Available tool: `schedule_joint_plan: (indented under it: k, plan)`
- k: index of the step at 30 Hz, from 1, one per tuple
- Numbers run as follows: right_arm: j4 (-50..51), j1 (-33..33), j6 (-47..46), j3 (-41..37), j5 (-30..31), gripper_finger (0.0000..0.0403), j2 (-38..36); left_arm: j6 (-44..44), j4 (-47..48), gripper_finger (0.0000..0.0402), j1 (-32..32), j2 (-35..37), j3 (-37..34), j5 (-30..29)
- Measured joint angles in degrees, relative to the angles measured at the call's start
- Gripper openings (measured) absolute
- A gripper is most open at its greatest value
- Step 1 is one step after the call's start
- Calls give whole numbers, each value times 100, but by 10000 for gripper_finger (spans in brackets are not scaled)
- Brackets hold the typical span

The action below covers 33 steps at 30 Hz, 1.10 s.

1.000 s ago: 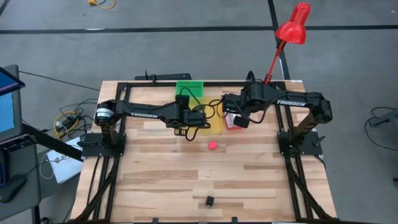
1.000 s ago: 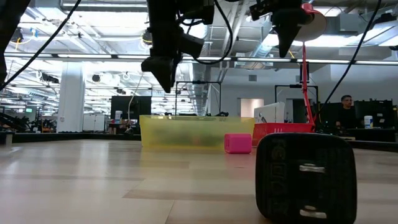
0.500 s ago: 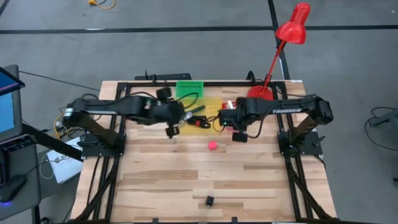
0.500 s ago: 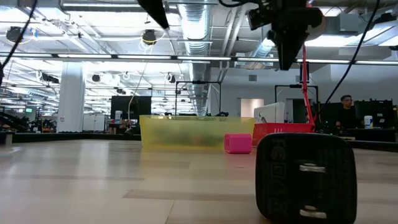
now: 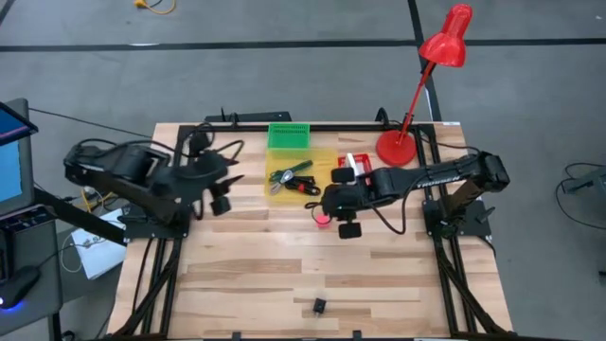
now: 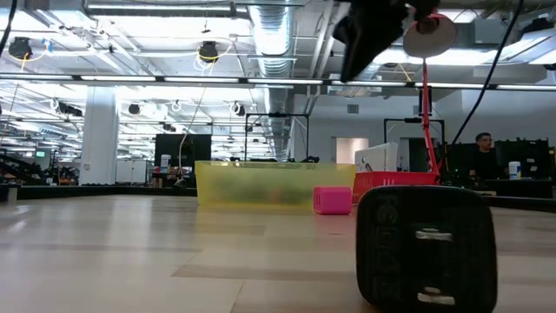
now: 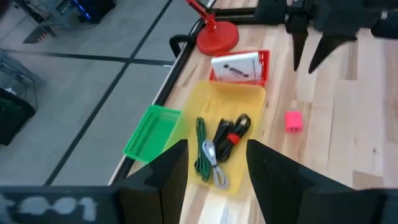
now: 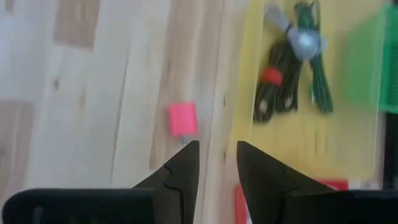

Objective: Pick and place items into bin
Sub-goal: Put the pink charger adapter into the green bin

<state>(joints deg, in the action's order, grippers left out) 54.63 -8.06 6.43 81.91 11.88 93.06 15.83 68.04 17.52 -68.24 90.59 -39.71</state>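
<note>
Pink piece [image 5: 324,220] lies on the counter [image 5: 284,275], just off the yellow bin's [image 5: 327,194] 6 o'clock edge and apart from it; it also shows in the low view [image 6: 333,200], left wrist view [image 7: 293,121] and right wrist view [image 8: 183,119].

Right gripper [image 5: 323,210] hangs directly above the pink piece, arm reaching in from 3 o'clock. Right wrist view: its fingers [image 8: 185,168] are spread a narrow gap apart, nothing between them, with the pink piece just ahead of the tips.

The yellow bin sits at the counter's 12 o'clock half. Inside it: a green cable [image 5: 287,173] and a black cable with a red tie, lying side by side. A green basket [image 5: 288,135] touches the bin at 12 o'clock. A red basket [image 5: 355,166] holding a white package [image 7: 235,66] stands at the bin's 3 o'clock.

Black piece [image 5: 319,306] lies alone near the counter's 6 o'clock edge, well apart from everything else.

Left gripper [image 5: 220,189] is drawn back at 9 o'clock, clear of the bin. Its fingers [image 7: 163,180] are part open and empty.

Red lamp [image 5: 417,95] stands at the 1 o'clock corner.
</note>
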Motion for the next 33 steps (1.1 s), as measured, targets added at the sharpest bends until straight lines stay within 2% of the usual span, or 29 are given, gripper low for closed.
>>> schedule_joint_plan:
  k: [6,9,14,20,27,33]
  plan:
    - [-193,61,-475,0,-14,102,0,659,718,155,461,353,-4,-474]
    - [-123,67,-535,0,-177,102,7,837,947,155,577,429,-4,-515]
    - [-65,67,-600,-1,-314,108,472,1123,1288,155,690,420,-7,-443]
    - [69,67,-588,201,-456,159,1297,1247,1402,155,811,349,-11,-445]
    - [82,58,-365,374,-562,240,1731,1344,1441,155,848,288,-11,-358]
    - [18,58,-162,421,-579,260,1808,1398,1494,155,848,286,-11,-273]
